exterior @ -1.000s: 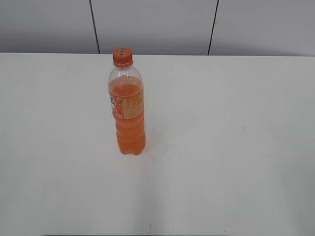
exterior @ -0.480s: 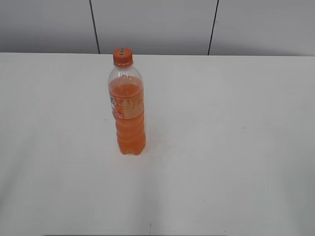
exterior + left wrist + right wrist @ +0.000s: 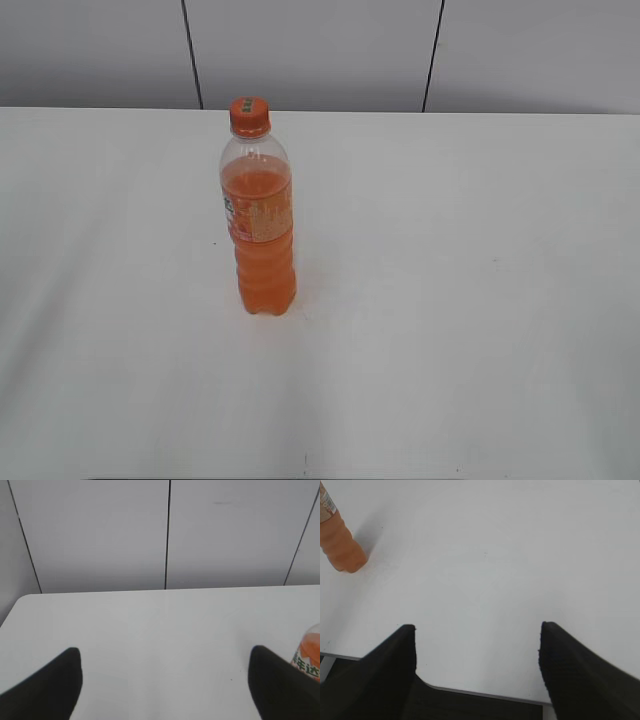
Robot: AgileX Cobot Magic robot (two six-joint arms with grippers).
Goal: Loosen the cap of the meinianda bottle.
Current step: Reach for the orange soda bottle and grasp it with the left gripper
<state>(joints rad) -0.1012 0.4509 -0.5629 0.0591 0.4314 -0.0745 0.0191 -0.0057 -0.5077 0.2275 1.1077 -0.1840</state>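
We see the meinianda bottle (image 3: 258,225) upright left of centre, cap (image 3: 249,115) on; left tool (image 3: 165,680) and right tool (image 3: 477,645) spread, empty.

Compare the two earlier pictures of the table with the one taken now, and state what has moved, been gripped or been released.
Nothing has visibly changed. The bottle stands upright at the same spot on the table, its cap still on, and no arm has entered the exterior view.
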